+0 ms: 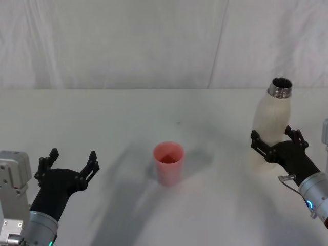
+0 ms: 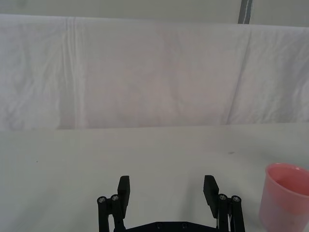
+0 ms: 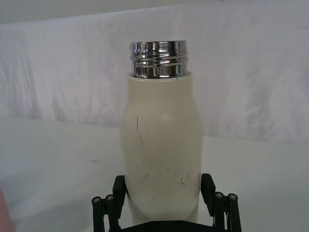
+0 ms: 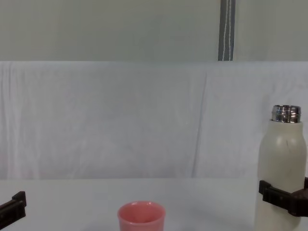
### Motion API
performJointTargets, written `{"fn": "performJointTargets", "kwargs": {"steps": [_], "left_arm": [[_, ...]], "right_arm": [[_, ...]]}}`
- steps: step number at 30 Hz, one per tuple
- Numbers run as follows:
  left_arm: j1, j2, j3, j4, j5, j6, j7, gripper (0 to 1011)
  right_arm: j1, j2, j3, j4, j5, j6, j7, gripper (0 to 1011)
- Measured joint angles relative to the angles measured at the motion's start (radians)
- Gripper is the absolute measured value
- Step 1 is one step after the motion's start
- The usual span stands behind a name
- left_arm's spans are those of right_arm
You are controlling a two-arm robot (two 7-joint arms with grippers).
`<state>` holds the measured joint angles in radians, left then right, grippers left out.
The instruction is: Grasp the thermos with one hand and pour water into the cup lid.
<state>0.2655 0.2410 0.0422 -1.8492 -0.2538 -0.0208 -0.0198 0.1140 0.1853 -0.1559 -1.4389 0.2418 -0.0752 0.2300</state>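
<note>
Closing in on the grasp; pouring is still pending.
Your right hand (image 1: 277, 141) is bracketing the upright thermos (image 1: 272, 123), fingers spread; left hand (image 1: 69, 165) is idling, spread, near the cup lid (image 1: 168, 162).

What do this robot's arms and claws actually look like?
Both the left gripper and right gripper are matte black, each with two blocky fingers on jointed linkages with small silver screws. Behind them sit silver-grey wrist cuffs with small glowing lights, and a thin wire loop hangs by the right wrist.
</note>
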Motion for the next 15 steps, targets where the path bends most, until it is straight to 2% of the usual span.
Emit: {"fn": "performJointTargets", "kwargs": {"steps": [15], "left_arm": [[0.0, 0.0, 0.0, 0.0, 0.0, 0.0, 0.0, 1001]], "right_arm": [[-0.038, 0.013, -0.002, -0.048, -0.004, 0.013, -0.003, 1002]]}}
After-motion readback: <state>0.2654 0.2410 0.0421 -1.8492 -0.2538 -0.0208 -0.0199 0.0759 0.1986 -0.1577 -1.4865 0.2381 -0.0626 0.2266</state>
